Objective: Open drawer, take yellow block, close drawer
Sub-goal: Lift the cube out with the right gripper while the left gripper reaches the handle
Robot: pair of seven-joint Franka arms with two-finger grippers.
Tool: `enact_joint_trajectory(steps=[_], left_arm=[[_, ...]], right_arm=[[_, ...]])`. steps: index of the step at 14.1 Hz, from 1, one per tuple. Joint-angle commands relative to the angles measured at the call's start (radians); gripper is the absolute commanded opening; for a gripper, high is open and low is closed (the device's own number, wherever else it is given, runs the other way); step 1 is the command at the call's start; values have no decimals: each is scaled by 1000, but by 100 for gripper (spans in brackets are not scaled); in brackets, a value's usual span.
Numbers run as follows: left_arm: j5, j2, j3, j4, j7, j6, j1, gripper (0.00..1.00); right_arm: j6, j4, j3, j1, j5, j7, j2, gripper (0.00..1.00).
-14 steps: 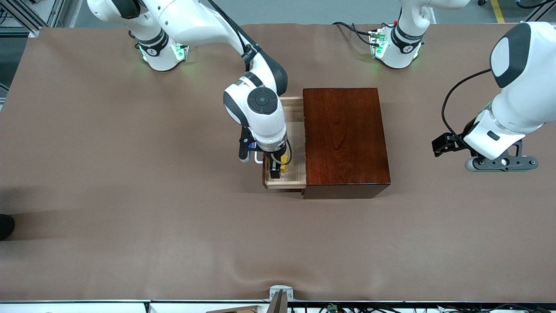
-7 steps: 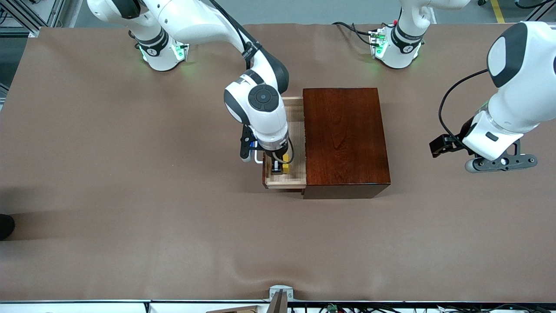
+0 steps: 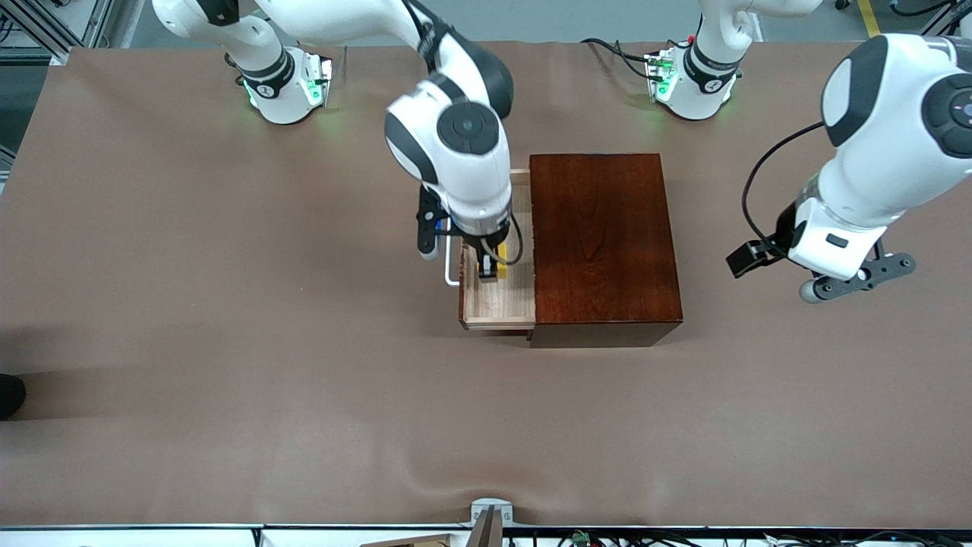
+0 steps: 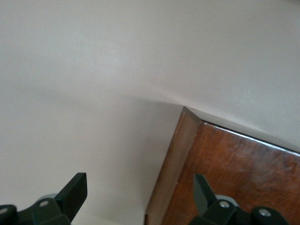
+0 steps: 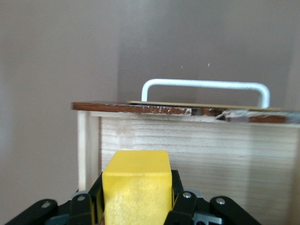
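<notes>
The drawer (image 3: 499, 302) of the dark reddish-brown box (image 3: 604, 243) stands pulled out toward the right arm's end of the table, showing its pale wood floor (image 5: 197, 154) and white bar handle (image 5: 205, 85). My right gripper (image 3: 490, 267) hangs over the open drawer, shut on the yellow block (image 3: 500, 252). In the right wrist view the yellow block (image 5: 137, 185) fills the gap between the black fingers (image 5: 96, 193). My left gripper (image 3: 856, 279) waits over the table beside the box at the left arm's end; the left gripper (image 4: 139, 194) is open, with nothing between its fingers.
The brown table cover (image 3: 228, 365) stretches around the box. The box's corner (image 4: 225, 173) lies under the left gripper's view. The white handle (image 3: 452, 267) sticks out of the drawer front toward the right arm's end.
The right gripper has shut on the yellow block and lifted it up from the drawer floor. The left arm has swung a little toward the box.
</notes>
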State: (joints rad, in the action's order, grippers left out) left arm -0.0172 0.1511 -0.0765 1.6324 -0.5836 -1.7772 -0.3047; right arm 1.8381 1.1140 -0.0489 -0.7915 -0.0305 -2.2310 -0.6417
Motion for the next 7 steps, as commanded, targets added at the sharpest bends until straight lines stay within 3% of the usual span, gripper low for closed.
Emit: enact_joint_trajectory(steps=[1,4,7], left_arm=[[-4,-4,36,-3,-158,16,-4,100],[-4,2,89,-5,-355,15,-10,100],[-3,68,159,-75,-546,15,-14,100]], right_arm=[[-124,20,1,46,-9,246,112,0],[-275,30,-2,139,-9,581,175,0],[-292,179,-3,289,-8,950,301,0]])
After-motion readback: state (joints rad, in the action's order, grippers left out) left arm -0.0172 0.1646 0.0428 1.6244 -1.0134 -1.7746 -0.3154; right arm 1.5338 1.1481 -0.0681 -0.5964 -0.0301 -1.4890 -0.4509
